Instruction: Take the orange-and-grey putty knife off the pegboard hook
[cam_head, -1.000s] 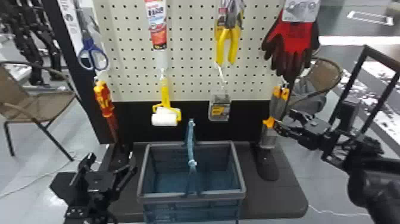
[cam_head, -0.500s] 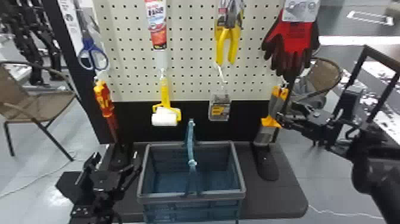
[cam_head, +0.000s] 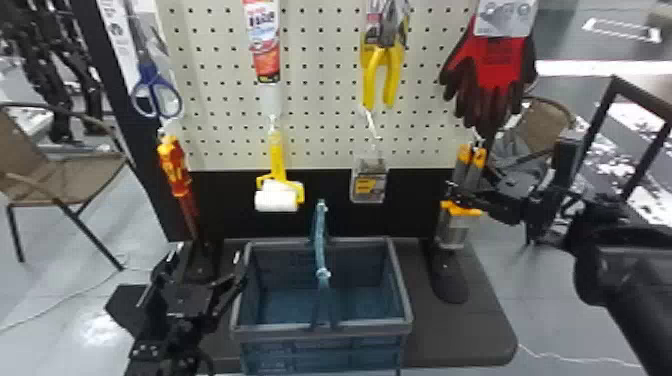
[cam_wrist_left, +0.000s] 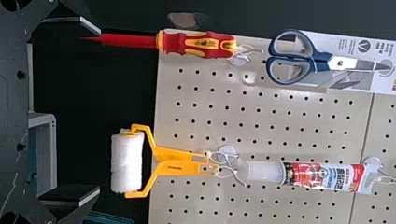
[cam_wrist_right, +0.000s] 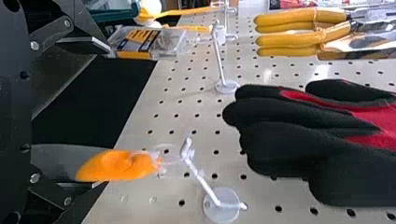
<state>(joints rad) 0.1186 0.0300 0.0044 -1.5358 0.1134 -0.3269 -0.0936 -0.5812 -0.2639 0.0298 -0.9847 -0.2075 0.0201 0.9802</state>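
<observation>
Putty knife (cam_head: 454, 230) at right-hand hook (cam_wrist_right: 201, 179); our right gripper (cam_wrist_right: 103, 116) part open, nothing clamped; handle (cam_wrist_right: 116, 165) sits off-centre — closing unevenly could knock it askew; pulling too low could snag it on hook tip.

A brown chair (cam_head: 70, 175) stands at either side on glossy grey floor (cam_head: 45, 350).

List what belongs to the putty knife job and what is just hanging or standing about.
For the job:
orange-and-grey putty knife
white pegboard hook
right gripper, open at the knife

Just about:
screwdriver
blue-handled scissors
paint roller
printed tube
yellow-handled pliers
red-and-black gloves
clear pack
basket
left gripper
</observation>
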